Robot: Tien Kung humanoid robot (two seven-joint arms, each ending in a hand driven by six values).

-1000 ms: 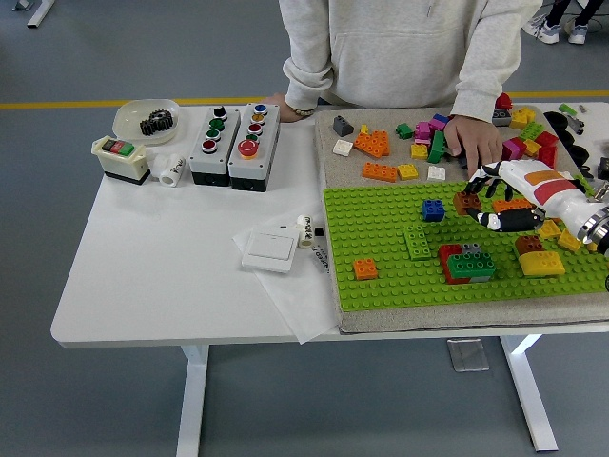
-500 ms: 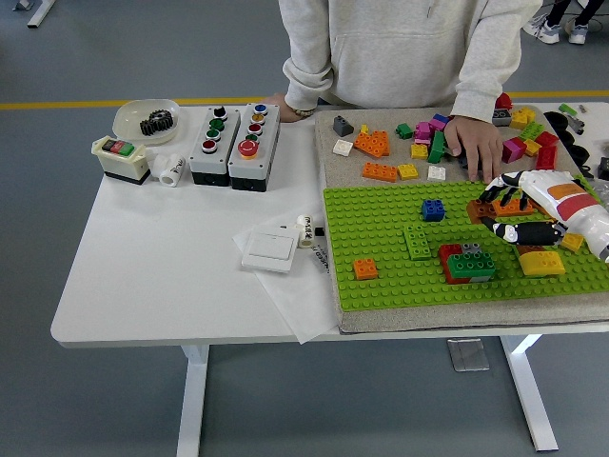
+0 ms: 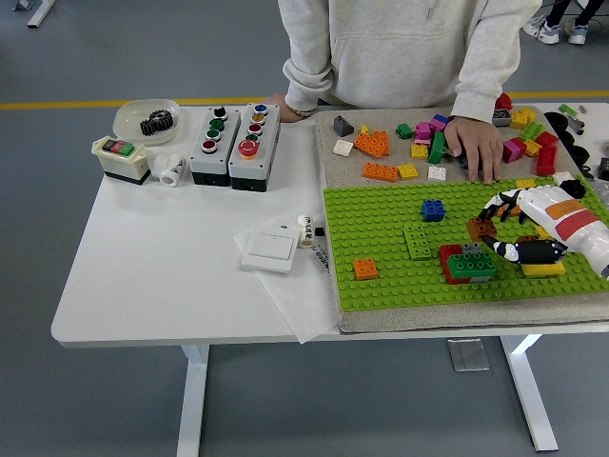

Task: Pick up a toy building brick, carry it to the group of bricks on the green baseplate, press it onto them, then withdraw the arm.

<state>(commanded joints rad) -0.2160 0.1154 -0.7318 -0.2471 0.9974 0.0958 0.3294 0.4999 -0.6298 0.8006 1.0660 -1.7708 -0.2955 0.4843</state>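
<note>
My right hand (image 3: 497, 228), white with black fingers, reaches in from the right over the green baseplate (image 3: 381, 228). It is shut on a brown brick (image 3: 480, 228), held between the upper fingers and the thumb. The brick hangs just above and behind the group of bricks (image 3: 466, 264), a red, green and grey cluster on the baseplate. The brown brick looks close to the group's far right corner; I cannot tell whether they touch. The left arm is out of view.
A person stands at the far side, one hand (image 3: 473, 143) resting on loose bricks on the mat, the other (image 3: 285, 100) by the button boxes (image 3: 234, 133). A blue brick (image 3: 433, 210), green plate (image 3: 417, 242), orange brick (image 3: 365, 268) and yellow brick (image 3: 542, 268) sit on the baseplate.
My right hand has carried the brown brick toward the table's near edge, down to the red, green and grey group. The person's hands have stayed put.
</note>
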